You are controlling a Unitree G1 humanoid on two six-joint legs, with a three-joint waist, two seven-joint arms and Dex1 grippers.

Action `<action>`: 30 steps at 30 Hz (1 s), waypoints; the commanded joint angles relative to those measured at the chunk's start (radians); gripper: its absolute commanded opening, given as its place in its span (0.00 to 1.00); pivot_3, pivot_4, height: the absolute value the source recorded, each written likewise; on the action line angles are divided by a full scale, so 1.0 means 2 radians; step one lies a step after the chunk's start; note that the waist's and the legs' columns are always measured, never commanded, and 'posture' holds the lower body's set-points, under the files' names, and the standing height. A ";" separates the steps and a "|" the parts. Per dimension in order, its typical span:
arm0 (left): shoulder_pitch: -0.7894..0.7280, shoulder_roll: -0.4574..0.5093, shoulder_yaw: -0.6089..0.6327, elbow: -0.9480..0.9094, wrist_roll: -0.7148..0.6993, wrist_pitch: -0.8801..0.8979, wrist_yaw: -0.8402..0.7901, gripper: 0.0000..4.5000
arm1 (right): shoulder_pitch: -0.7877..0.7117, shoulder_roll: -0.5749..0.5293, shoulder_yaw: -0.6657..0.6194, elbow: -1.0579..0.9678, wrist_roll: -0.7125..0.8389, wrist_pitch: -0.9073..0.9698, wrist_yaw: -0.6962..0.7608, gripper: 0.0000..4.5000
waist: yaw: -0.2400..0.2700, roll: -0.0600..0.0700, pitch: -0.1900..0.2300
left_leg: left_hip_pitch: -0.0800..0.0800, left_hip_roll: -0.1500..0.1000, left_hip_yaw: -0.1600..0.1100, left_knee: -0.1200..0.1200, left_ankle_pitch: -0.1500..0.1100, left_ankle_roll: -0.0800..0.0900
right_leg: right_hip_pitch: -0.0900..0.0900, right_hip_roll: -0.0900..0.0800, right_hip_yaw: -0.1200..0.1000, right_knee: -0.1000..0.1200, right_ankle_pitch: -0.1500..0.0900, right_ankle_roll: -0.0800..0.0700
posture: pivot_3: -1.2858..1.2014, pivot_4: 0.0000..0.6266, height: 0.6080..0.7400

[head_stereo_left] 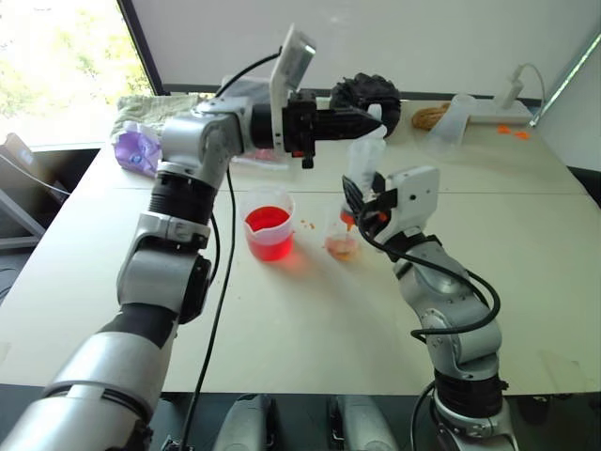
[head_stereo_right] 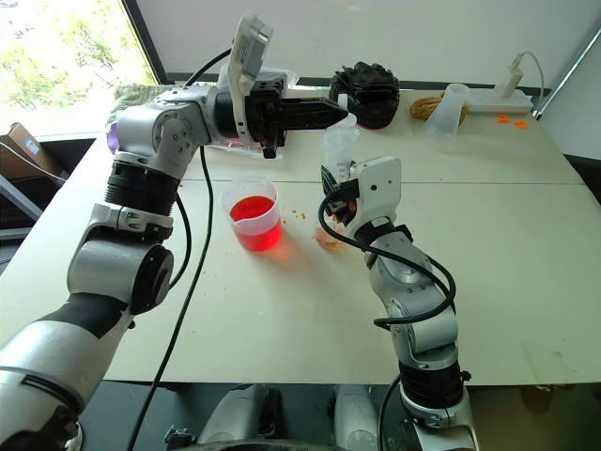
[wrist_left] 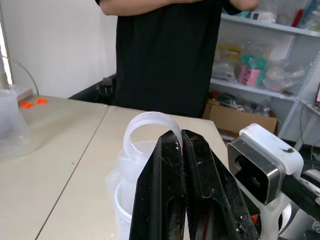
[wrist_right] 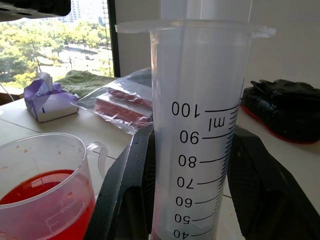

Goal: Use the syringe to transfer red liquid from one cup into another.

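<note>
Clear syringe (wrist_right: 197, 130) base hidden, pinched by right claw (wrist_right: 195, 200); left claw (wrist_left: 184, 190) pinching plunger ring (wrist_left: 150, 131).

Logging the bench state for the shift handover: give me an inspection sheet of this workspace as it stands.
Surface: pale table, orange-red specks and a spill near the cups.
Job's things: spouted cup holds red liquid; syringe upright over the smaller cup.
Clutter: purple packet, green cloth, bagged red item, black glove, tipped clear cup, coiled rope.
Grippers: left gripper shut on the syringe's plunger ring; right gripper shut on the barrel.
Cables: black leads along both arms; white cable at the far edge.
Surroundings: window, a person in black, shelves.
</note>
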 commanded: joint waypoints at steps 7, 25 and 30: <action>0.028 0.000 -0.027 -0.021 0.018 0.008 -0.006 0.01 | -0.022 0.001 -0.009 -0.026 0.004 -0.016 0.004 0.31 | 0.000 0.000 0.000 | 0.000 0.000 0.000 0.000 0.000 0.000 | 0.000 0.000 0.000 0.000 0.000 0.000 | 0.52 0.24 1.00; 0.068 0.008 -0.029 -0.058 0.012 0.030 0.010 0.01 | -0.040 -0.015 -0.032 -0.027 0.013 -0.001 0.015 0.31 | 0.000 0.000 0.000 | 0.000 0.000 0.000 0.000 0.000 0.000 | 0.000 0.000 0.000 0.000 0.000 0.000 | 0.52 0.24 1.00; 0.037 0.013 -0.001 -0.052 -0.007 0.060 0.028 0.01 | -0.043 -0.018 -0.031 -0.017 0.017 -0.003 0.020 0.31 | 0.000 0.000 0.000 | 0.000 0.000 0.000 0.000 0.000 0.000 | 0.000 0.000 0.000 0.000 0.000 0.000 | 0.52 0.24 1.00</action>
